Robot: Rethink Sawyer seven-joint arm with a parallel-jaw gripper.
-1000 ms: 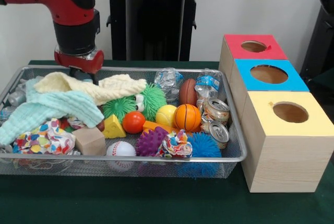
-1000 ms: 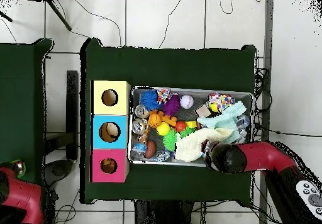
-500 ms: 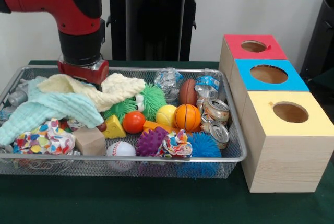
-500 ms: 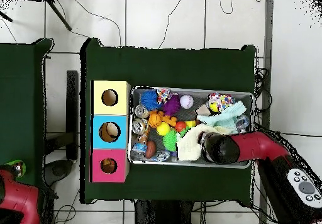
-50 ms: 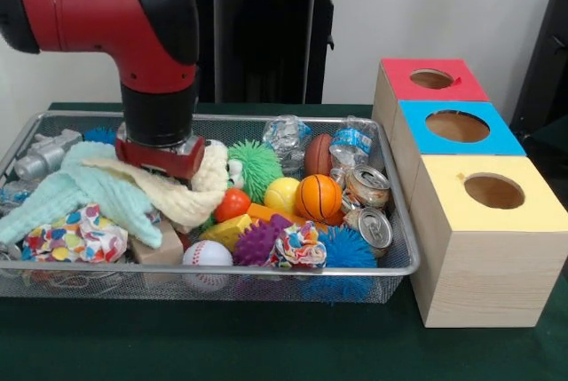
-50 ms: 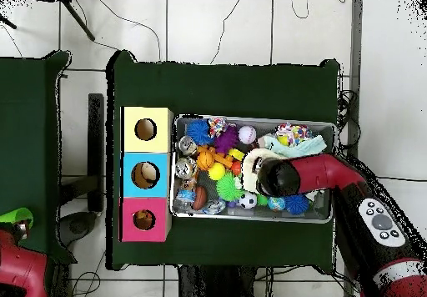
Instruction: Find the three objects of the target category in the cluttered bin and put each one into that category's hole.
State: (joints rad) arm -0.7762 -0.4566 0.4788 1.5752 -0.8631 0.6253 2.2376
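Note:
My gripper (image 5: pixel 161 157) is down in the wire bin (image 5: pixel 266 269), pressed into a cream cloth (image 5: pixel 192 196) that drapes around it; its tips are hidden. A mint cloth (image 5: pixel 78 191) lies just left of it. Beside it to the right lie a red-orange ball (image 5: pixel 232 204), a yellow ball (image 5: pixel 282 194), a basketball (image 5: pixel 318 199) and a brown football (image 5: pixel 319 154). A baseball (image 5: pixel 206 253) rests at the front. From above, the arm (image 6: pixel 283 177) covers the bin's middle, with a soccer ball (image 6: pixel 247 200) and a globe ball (image 6: pixel 277 203) beside it.
Three wooden boxes with holes stand beside the bin: red (image 5: pixel 432 80), blue (image 5: pixel 457 127), yellow (image 5: pixel 493 193). Crushed cans (image 5: pixel 368 188), a plastic bottle (image 5: pixel 355 141), spiky toys (image 5: pixel 345 246), a patterned cloth (image 5: pixel 75 237) and a grey toy (image 5: pixel 46 154) crowd the bin.
The arm moved from the bin's back left corner toward its middle, dragging the cream cloth along. The grey toy, soccer ball and globe ball are now uncovered.

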